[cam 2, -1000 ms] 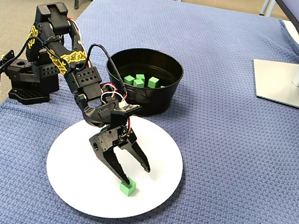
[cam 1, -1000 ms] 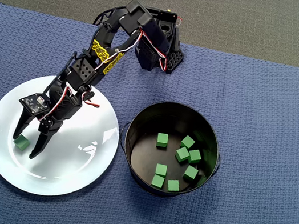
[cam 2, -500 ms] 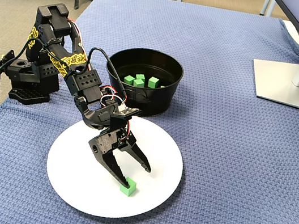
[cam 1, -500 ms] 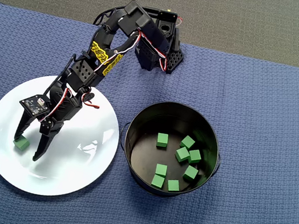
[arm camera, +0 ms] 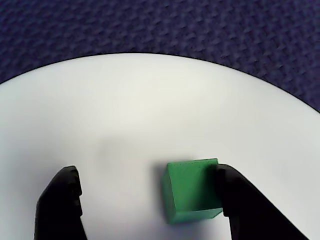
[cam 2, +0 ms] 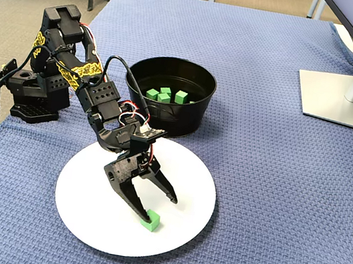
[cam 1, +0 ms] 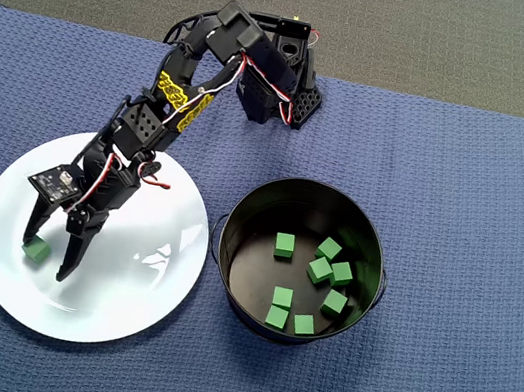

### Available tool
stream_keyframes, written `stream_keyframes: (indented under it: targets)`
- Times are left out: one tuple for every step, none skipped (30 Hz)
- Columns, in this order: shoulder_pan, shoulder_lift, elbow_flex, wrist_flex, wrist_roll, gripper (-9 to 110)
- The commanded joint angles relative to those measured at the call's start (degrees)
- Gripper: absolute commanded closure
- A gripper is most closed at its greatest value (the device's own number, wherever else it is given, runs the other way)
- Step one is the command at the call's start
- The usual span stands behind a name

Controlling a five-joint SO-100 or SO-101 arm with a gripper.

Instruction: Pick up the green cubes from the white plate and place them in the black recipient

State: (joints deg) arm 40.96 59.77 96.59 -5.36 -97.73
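- Gripper: part open, nothing clamped. In the overhead view both fingertips are down at the white plate, on its left part.
- Green cube on the plate: the only cube on the plate. In the wrist view this cube lies inside the gap between the fingers, against the right-hand finger; the left-hand finger stands well apart from it, with bare plate between.
- In the fixed view the same cube sits at the tip of the nearer finger, close to the near rim of the plate.
- Black recipient: stands on the desk just to the right of the plate in the overhead view, rims near each other but not touching.
- Cubes in the recipient: eight green cubes are visible on its floor in the overhead view, scattered loosely, some touching each other. In the fixed view only a few of them show over the wall.
- Arm: black with yellow-patterned tape, reaching from its base at the far edge of the blue cloth-covered desk down to the plate.
- Monitor stand: rests on the desk at the right side of the fixed view, well apart from plate and recipient.
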Motion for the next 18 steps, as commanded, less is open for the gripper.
stream_keyframes:
  targets:
    - [1.1,3.8,-3.4,0.8,0.3,72]
    - [1.2,4.0,-3.3,0.8,0.2,72]
    - [1.4,4.1,-3.3,0.8,0.2,72]
    - [1.5,4.1,-3.3,0.9,0.0,72]
    - [1.6,4.1,-3.3,0.9,-0.1,72]
    - [1.7,4.1,-3.3,0.9,-0.2,72]
    - [1.8,4.1,-3.4,0.9,-0.2,72]
    - [1.8,4.0,-3.6,0.9,-0.2,72]
    - [1.8,3.7,-3.7,0.7,-0.2,72]
    - [1.8,3.4,-3.7,0.4,-0.2,72]
    - [1.8,3.3,-3.4,0.1,-0.2,72]
    - [1.8,3.2,-3.3,0.1,-0.2,72]
    - [1.8,2.9,-3.3,0.1,-0.2,72]
    - [1.8,2.7,-3.3,-0.1,-0.2,73]
    - [1.8,2.5,-3.3,-0.4,-0.2,73]
    - [1.8,2.2,-3.3,-0.7,-0.2,73]
    - [1.8,2.0,-3.4,-0.8,-0.2,73]
    - [1.8,1.8,-3.5,-0.9,-0.2,73]
